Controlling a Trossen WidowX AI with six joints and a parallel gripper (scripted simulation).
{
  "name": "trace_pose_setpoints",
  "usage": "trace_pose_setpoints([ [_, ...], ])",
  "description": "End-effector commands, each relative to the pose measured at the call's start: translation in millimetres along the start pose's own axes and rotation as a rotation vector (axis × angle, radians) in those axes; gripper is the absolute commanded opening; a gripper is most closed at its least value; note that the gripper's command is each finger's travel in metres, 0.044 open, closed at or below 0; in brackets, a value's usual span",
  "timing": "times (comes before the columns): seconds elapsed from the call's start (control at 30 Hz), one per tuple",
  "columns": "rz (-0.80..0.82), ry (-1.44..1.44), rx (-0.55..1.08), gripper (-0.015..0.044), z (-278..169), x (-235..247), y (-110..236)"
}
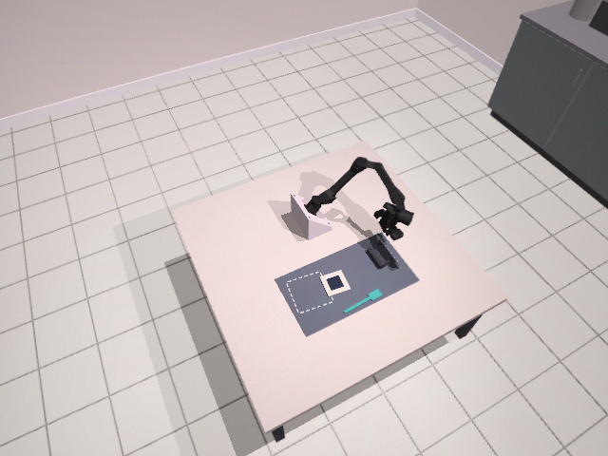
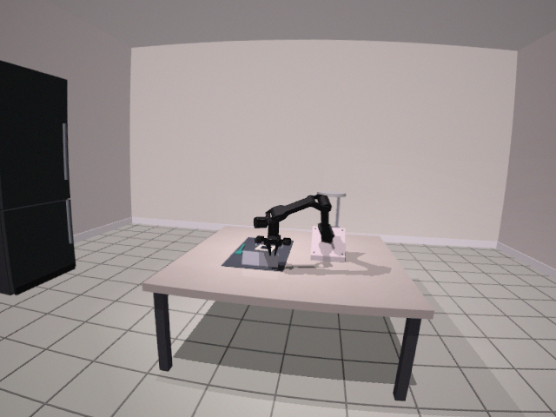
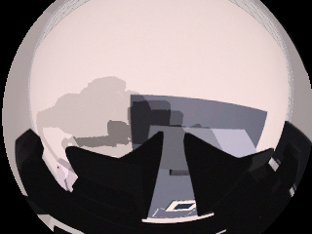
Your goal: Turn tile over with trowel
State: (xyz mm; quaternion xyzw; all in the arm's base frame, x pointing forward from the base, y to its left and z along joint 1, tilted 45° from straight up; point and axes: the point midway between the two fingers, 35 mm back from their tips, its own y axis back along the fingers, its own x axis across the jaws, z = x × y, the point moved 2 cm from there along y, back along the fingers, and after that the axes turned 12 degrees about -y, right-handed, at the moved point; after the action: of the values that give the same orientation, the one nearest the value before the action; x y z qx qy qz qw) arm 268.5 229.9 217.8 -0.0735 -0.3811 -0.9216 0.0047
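Bench and what rests on it

Pale pink square bench (image 1: 275, 372) on dark legs, standing on a light tiled floor (image 1: 98, 245). A dark grey mat (image 1: 319, 321) lies flat on the top, toward one side. Beside the mat's far edge sits a pale wedge-shaped mount (image 1: 308, 223), which carries the black arm's base. The arm's shadow falls across the bench top between mount and mat. On the mat: a white dashed outline (image 1: 294, 299), a white-bordered tile (image 1: 335, 283) touching it, and a teal trowel (image 1: 363, 300) apart from the tile.
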Motion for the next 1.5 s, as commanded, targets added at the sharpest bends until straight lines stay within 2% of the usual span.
trace_pose_setpoints([
  [0.0,-0.003,-0.001,0.002,0.01,9,1,-2],
  [0.43,-0.003,-0.001,0.0,0.01,31,6,-13],
  [0.57,-0.001,0.0,-0.002,0.01,25,6,-9],
  [0.73,-0.003,-0.001,0.0,0.01,23,6,17],
  [0.93,-0.003,-0.007,0.001,0.01,22,5,18],
  [1.47,-0.018,-0.527,0.017,0.01,-23,-7,15],
])
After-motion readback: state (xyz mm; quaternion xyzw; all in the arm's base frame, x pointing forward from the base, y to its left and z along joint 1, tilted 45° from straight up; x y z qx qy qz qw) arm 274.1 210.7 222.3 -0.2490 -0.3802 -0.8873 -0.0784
